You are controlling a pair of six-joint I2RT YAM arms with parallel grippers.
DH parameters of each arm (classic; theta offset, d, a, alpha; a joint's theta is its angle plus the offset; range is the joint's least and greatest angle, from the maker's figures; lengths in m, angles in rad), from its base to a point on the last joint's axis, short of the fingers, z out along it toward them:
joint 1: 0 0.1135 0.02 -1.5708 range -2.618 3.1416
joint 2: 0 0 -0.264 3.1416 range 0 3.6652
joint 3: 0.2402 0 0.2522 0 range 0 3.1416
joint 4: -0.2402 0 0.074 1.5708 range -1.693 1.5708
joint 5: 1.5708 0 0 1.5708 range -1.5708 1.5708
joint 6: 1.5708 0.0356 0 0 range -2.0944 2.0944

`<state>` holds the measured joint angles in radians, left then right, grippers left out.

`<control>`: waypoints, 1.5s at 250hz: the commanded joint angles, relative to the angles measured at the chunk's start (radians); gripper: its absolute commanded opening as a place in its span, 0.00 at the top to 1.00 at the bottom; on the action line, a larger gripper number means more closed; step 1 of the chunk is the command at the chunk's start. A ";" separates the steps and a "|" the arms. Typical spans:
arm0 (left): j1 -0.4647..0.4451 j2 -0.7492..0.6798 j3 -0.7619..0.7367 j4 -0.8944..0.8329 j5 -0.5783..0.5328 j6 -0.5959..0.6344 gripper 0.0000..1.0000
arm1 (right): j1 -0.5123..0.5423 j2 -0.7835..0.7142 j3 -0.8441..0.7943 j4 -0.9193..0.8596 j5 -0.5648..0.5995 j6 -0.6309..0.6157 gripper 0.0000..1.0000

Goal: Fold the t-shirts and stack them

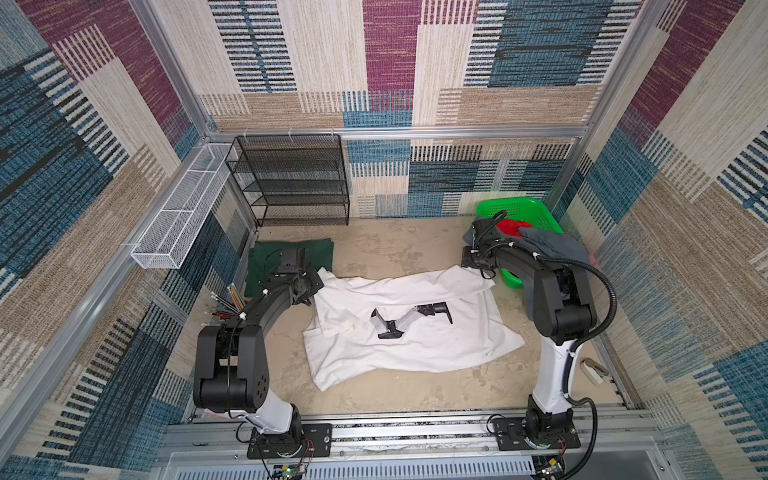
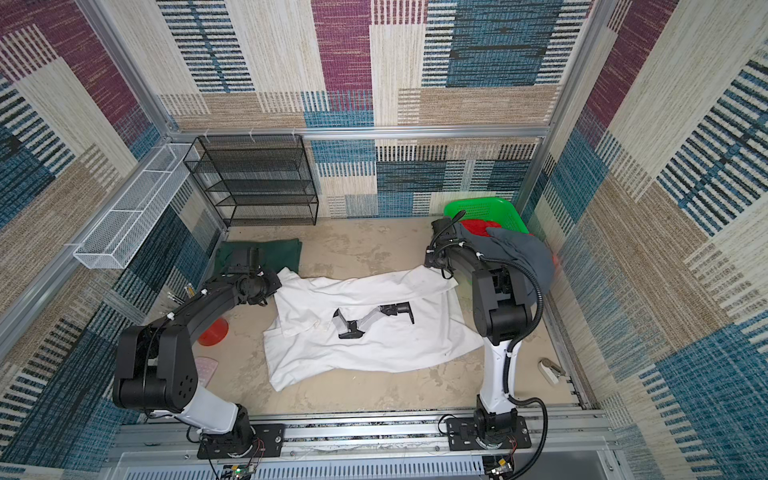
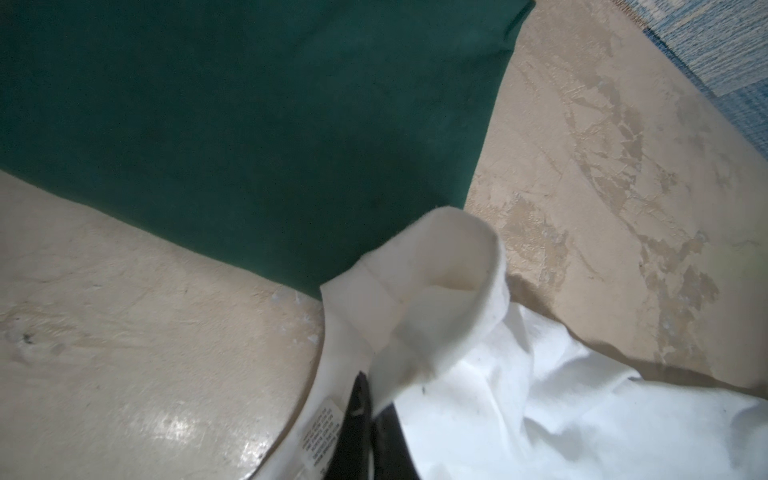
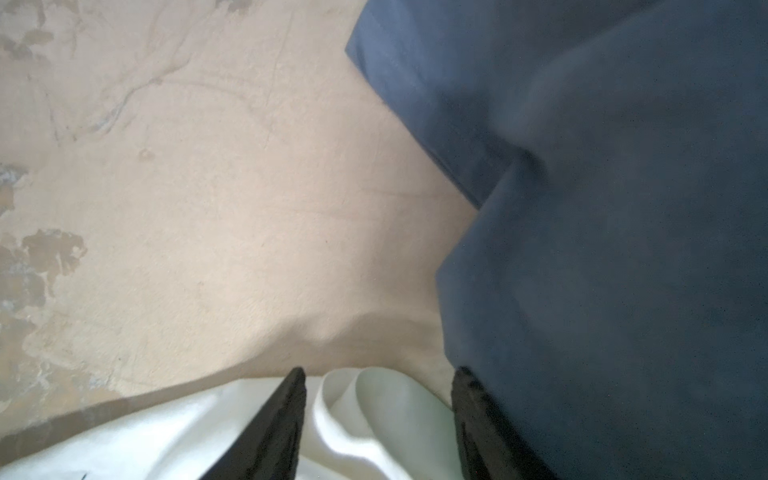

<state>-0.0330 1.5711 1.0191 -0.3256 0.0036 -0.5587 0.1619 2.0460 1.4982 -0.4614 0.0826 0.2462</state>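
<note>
A white t-shirt (image 1: 415,345) with a robot-arm print lies spread and rumpled at the middle of the bench (image 1: 374,249). A folded dark green t-shirt (image 1: 320,253) sits at ten o'clock. A grey t-shirt (image 1: 557,245) spills over the green basket (image 1: 515,208) at two o'clock. The left tool (image 3: 368,399) is clamped on the white t-shirt's ten o'clock corner. The right tool (image 4: 379,376) stands apart over its two o'clock edge.

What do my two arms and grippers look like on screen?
Both are alike: black upper links and a white lower link. The left arm carries a thin black wire, and the right arm a thick ribbed black hose with white ties. The left gripper and the right gripper have black tapered fingers.
</note>
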 commanded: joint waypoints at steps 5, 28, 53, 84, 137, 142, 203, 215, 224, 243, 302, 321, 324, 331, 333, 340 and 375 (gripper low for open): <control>0.002 -0.010 -0.007 0.026 -0.004 0.003 1.00 | 0.001 0.021 0.005 0.008 -0.010 -0.006 0.43; 0.002 -0.013 -0.007 0.022 -0.002 0.006 1.00 | 0.001 0.045 0.018 -0.006 -0.006 -0.007 0.44; 0.004 -0.022 -0.011 0.023 -0.007 0.006 1.00 | 0.001 0.061 0.024 -0.025 0.007 -0.004 0.45; 0.004 -0.028 -0.013 0.025 -0.009 0.007 1.00 | 0.001 0.061 0.011 -0.014 0.019 -0.011 0.60; 0.005 -0.016 -0.014 0.030 -0.004 0.002 1.00 | 0.001 0.061 0.030 -0.006 0.032 -0.016 1.00; 0.005 -0.016 -0.014 0.031 -0.003 0.003 1.00 | 0.001 0.060 0.032 -0.006 0.035 -0.016 1.00; 0.008 -0.034 -0.031 0.035 -0.020 -0.001 1.00 | 0.001 0.024 0.043 0.003 0.096 0.002 1.00; 0.010 -0.036 -0.033 0.037 -0.021 -0.004 1.00 | 0.001 0.013 0.040 0.006 0.117 0.009 1.00; 0.010 -0.037 -0.032 0.038 -0.020 -0.005 1.00 | 0.001 0.006 0.038 0.008 0.133 0.016 1.00; 0.011 -0.034 -0.028 0.035 -0.017 -0.005 1.00 | -0.001 -0.011 0.030 0.017 0.161 0.026 1.00; 0.015 -0.028 -0.029 0.035 -0.027 -0.014 1.00 | -0.023 -0.040 0.000 0.030 0.206 0.067 1.00; 0.016 -0.028 -0.032 0.037 -0.035 -0.019 1.00 | -0.036 -0.056 -0.016 0.042 0.209 0.083 1.00; 0.017 -0.028 -0.030 0.038 -0.037 -0.020 1.00 | -0.039 -0.058 -0.019 0.044 0.210 0.084 1.00; 0.019 -0.027 -0.034 0.040 -0.040 -0.023 1.00 | -0.043 -0.062 -0.025 0.049 0.210 0.086 1.00; 0.019 -0.026 -0.034 0.040 -0.040 -0.023 1.00 | -0.045 -0.064 -0.026 0.051 0.210 0.086 1.00; 0.021 -0.026 -0.036 0.040 -0.042 -0.026 1.00 | -0.050 -0.068 -0.029 0.053 0.210 0.088 1.00; 0.028 -0.025 -0.042 0.047 -0.039 -0.039 1.00 | -0.071 -0.076 -0.044 0.064 0.221 0.099 1.00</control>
<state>-0.0105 1.5448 0.9852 -0.2955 -0.0132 -0.5785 0.1062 1.9877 1.4643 -0.4419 0.2653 0.3180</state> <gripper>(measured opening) 0.051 0.065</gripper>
